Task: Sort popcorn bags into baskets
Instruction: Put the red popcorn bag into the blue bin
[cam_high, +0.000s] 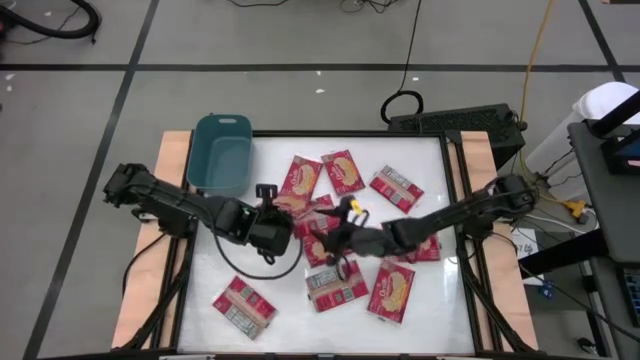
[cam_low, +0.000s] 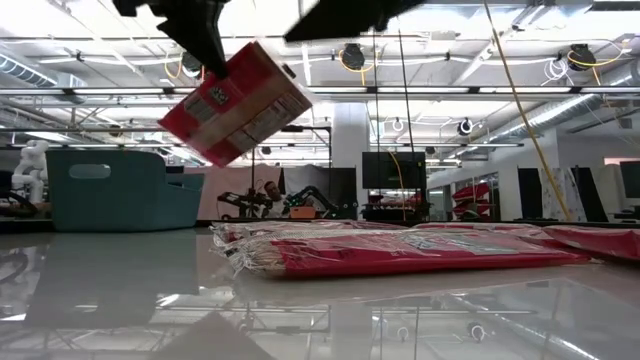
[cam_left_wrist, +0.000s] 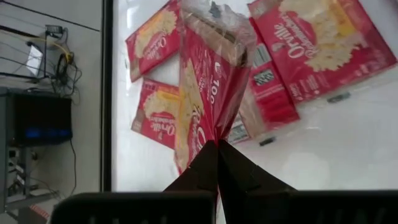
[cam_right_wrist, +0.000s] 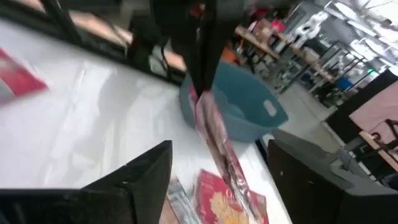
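Pinched tight in the left gripper (cam_left_wrist: 217, 146) is one flat red popcorn packet (cam_left_wrist: 208, 81), held by its edge so that it hangs in the air above the white table (cam_high: 210, 280), just beside the pile of other red packets (cam_high: 345, 172) in the middle. The right gripper (cam_right_wrist: 217, 168) stands close in front of it with its two dark fingers part open and not yet closed on it; from its wrist view the hanging packet shows edge-on between these fingers. The small teal-blue plastic basket (cam_high: 222, 150) waits at the far left corner of the table, near the left arm and apart from the pile. I judge the step in hand is to pass this packet to the right gripper. To do it well, the left arm should hold the packet still until the right gripper has it, because a swing could spoil the grasp. The right arm should come in and grasp the packet. The grip is only on a thin edge, so a slow move seems safer.
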